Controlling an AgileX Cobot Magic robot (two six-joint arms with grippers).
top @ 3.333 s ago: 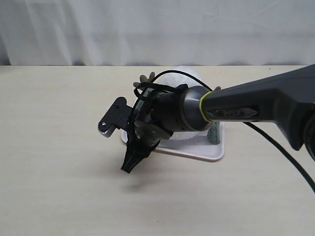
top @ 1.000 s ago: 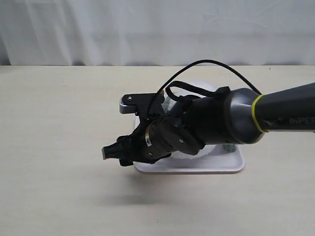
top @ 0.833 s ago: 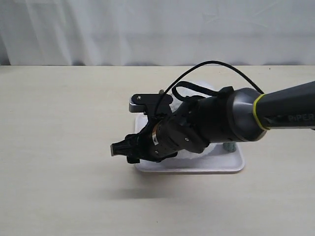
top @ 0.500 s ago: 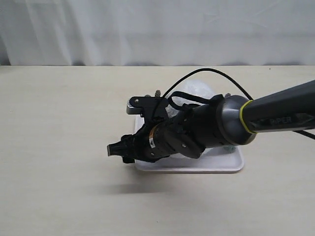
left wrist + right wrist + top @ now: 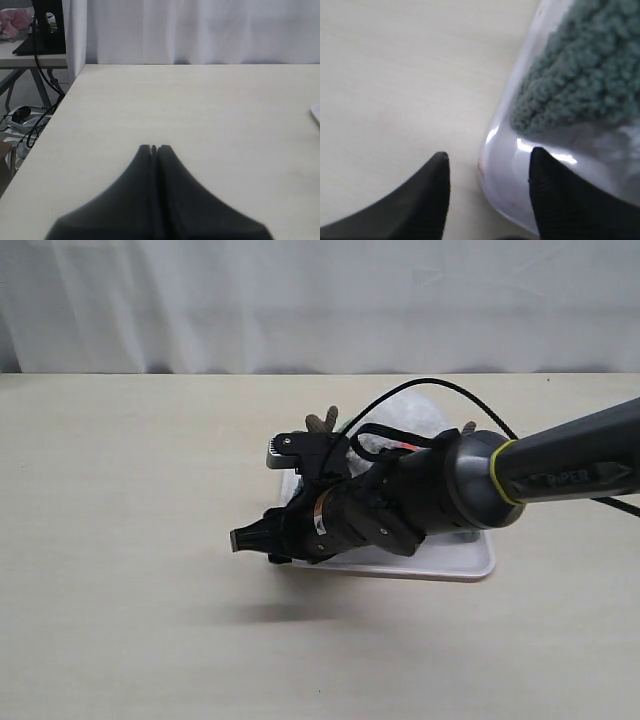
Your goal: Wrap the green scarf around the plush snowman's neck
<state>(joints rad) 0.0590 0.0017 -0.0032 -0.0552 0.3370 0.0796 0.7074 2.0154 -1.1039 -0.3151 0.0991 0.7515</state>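
While the right gripper [image 5: 490, 152] sits half spread with nothing in it, straddling the white tray [image 5: 462, 562] rim at its 9 o'clock end, the green scarf [image 5: 580, 75] lies bunched in the tray right by its tips. The plush snowman [image 5: 412, 408] is toward the tray's 12 o'clock side, mostly hidden behind the arm. The left gripper [image 5: 154, 149] is pinched together over the table [image 5: 200, 110].

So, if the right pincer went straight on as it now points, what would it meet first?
Probably the rim of the flat glossy white tray: the right pincer straddles it, jaws open. Depth is unclear.
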